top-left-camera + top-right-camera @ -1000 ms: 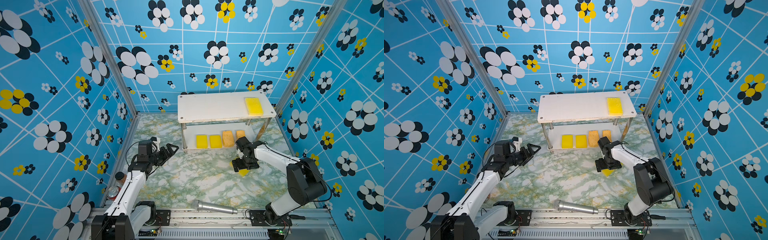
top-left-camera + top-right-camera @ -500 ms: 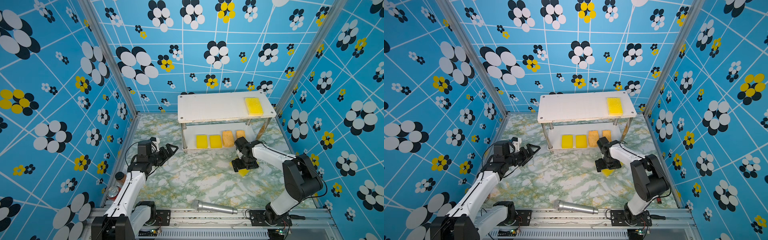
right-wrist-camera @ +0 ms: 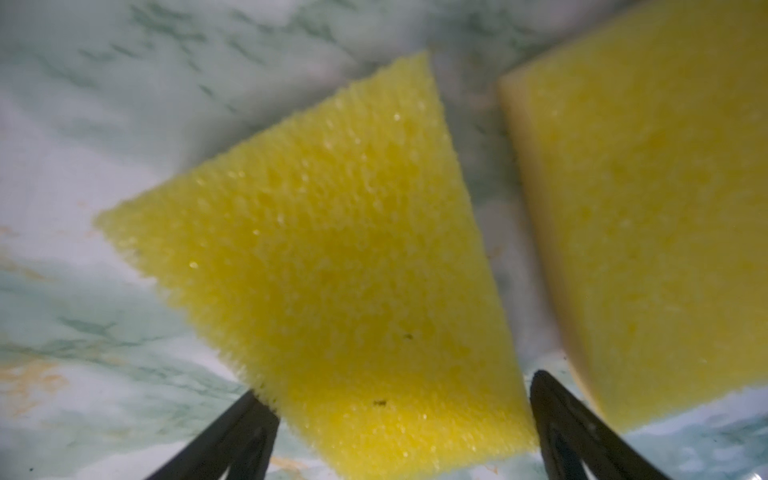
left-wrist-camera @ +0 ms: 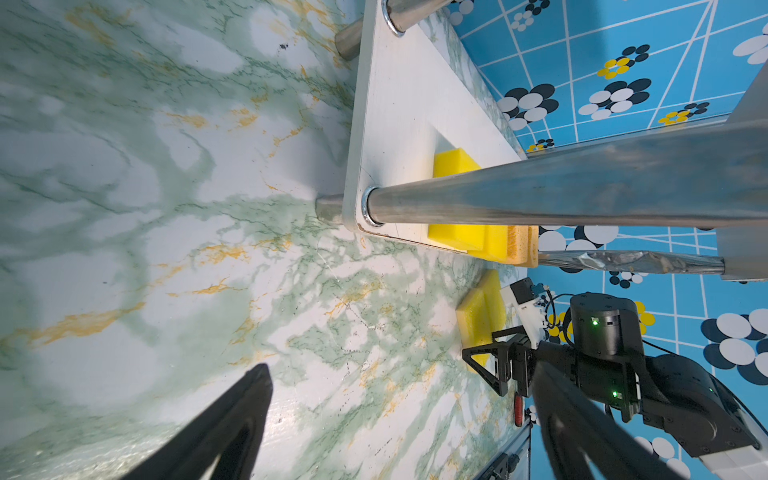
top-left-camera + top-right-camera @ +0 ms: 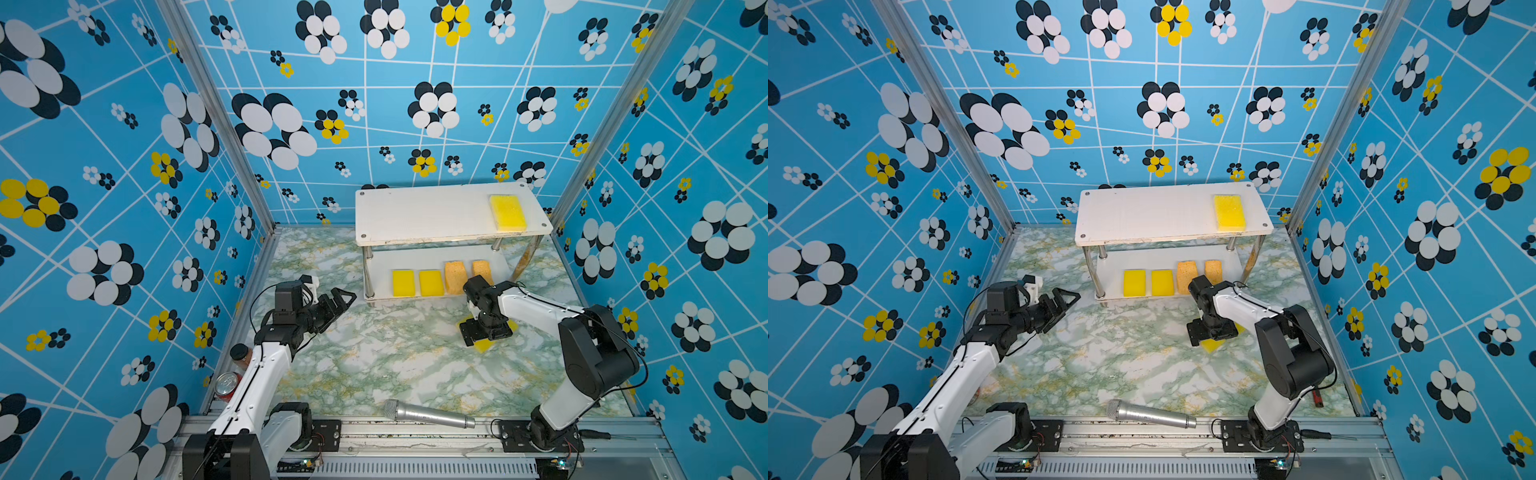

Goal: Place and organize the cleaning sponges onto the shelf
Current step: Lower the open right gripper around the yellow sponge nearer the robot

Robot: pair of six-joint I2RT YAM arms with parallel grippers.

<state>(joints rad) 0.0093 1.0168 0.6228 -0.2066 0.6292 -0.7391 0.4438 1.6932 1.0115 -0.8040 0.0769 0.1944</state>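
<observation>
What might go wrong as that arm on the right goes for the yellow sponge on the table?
The sponge lies askew inside the open right gripper, so closing may pinch only a corner and let it twist or slip out. A second sponge lies close beside it; the gripper might nudge or catch that one too.

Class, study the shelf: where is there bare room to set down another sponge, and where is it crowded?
Top board: bare from its left end up to the flat yellow sponge at the right end. Lower board: crowded. A row of four sponges takes up most of it, leaving only a small gap beside the left legs.
</observation>
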